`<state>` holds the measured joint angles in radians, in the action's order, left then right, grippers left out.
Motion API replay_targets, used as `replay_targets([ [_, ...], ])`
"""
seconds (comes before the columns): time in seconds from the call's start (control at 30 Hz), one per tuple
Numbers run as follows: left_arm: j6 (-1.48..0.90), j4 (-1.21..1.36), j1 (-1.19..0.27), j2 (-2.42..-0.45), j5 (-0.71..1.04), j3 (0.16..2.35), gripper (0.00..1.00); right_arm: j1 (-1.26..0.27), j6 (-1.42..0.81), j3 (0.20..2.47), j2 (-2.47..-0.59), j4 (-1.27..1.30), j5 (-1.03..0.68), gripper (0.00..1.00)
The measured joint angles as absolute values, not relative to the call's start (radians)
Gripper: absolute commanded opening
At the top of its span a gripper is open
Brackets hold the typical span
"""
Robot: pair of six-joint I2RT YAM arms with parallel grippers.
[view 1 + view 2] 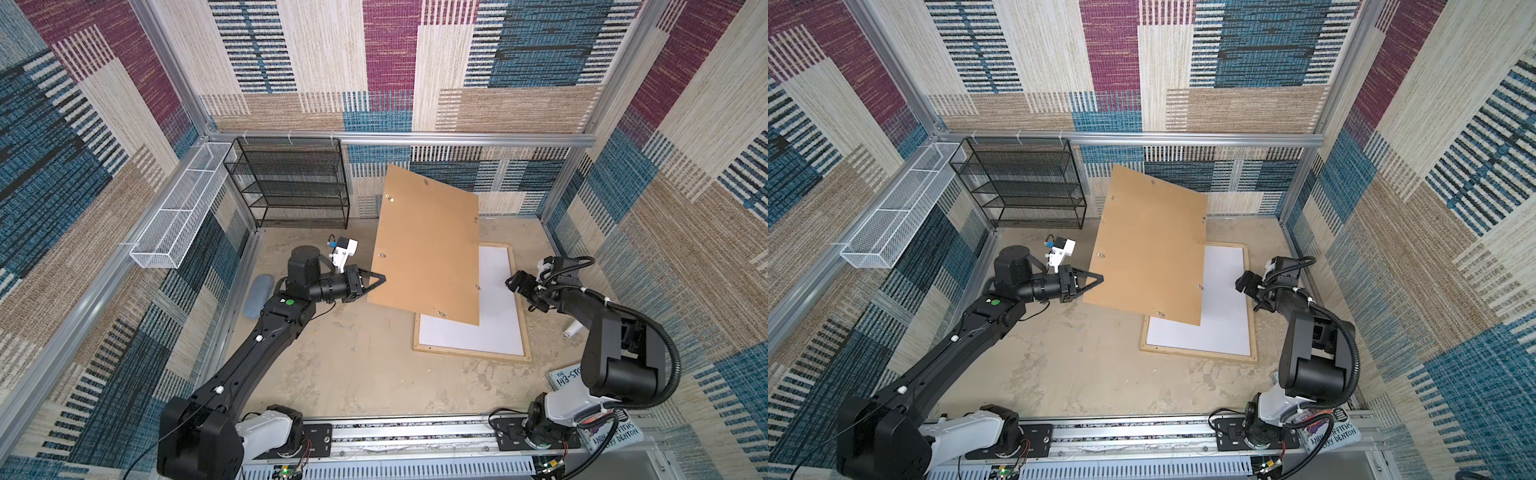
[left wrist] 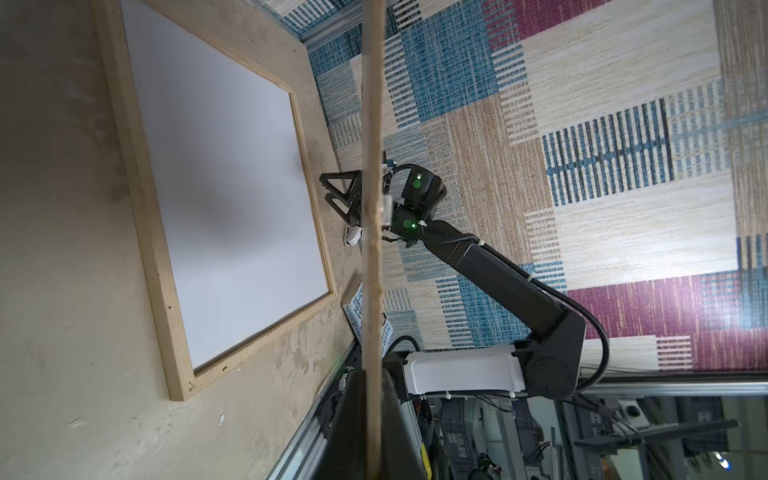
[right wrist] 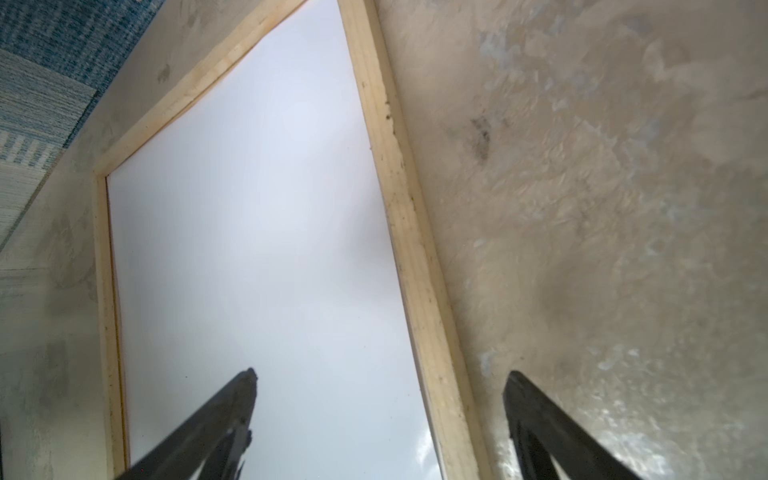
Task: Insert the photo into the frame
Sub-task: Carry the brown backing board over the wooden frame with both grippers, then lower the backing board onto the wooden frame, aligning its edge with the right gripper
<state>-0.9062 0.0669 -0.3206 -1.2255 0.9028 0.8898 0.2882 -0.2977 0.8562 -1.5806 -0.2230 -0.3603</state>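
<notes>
The frame (image 1: 469,352) (image 1: 1196,351) of pale wood lies flat on the table right of centre, and a plain white sheet (image 1: 494,299) (image 3: 249,249) fills it. The photo's dark print is out of view. My left gripper (image 1: 380,281) (image 1: 1099,279) (image 2: 372,374) is shut on the near-left corner of a brown backing board (image 1: 428,245) (image 2: 372,208). It holds the board tilted up over the frame's left and far part. My right gripper (image 1: 509,282) (image 3: 380,374) hangs open just above the frame's right rail (image 3: 399,208), with nothing between its fingers.
A black mesh shelf (image 1: 291,183) and a white wire basket (image 1: 178,208) stand at the back left. A blue-grey pad (image 1: 257,297) lies by the left wall. A book (image 1: 569,376) and a small white object (image 1: 573,330) lie at the front right under the right arm.
</notes>
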Motion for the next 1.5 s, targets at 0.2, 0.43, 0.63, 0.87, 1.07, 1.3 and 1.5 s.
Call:
replay_targets([
  [0.2, -0.996, 0.217, -0.349, -1.349, 0.902, 0.815, 0.00, 0.289, -0.285, 0.851, -1.607, -0.210, -0.415, 0.93],
  [0.43, -0.970, 0.218, -0.348, -1.354, 0.895, 0.801, 0.00, 0.290, -0.284, 0.799, -1.618, -0.149, -0.541, 0.90],
  [0.63, -0.903, 0.147, -0.334, -1.322, 0.883, 0.797, 0.00, 0.271, -0.314, 0.756, -1.630, -0.085, -0.660, 0.89],
  [0.87, -0.870, 0.083, -0.249, -1.276, 0.871, 0.736, 0.00, 0.158, -0.340, 0.781, -1.676, -0.026, -0.710, 0.86],
  [1.07, -0.837, 0.004, -0.148, -1.182, 0.861, 0.704, 0.00, 0.001, -0.381, 0.867, -1.756, 0.004, -0.701, 0.85],
  [1.3, -0.800, -0.067, -0.127, -1.129, 0.872, 0.704, 0.00, -0.070, -0.403, 0.934, -1.772, 0.001, -0.630, 0.84],
  [1.5, -0.803, -0.045, -0.125, -1.140, 0.877, 0.689, 0.00, -0.083, -0.390, 0.940, -1.694, -0.051, -0.519, 0.80],
])
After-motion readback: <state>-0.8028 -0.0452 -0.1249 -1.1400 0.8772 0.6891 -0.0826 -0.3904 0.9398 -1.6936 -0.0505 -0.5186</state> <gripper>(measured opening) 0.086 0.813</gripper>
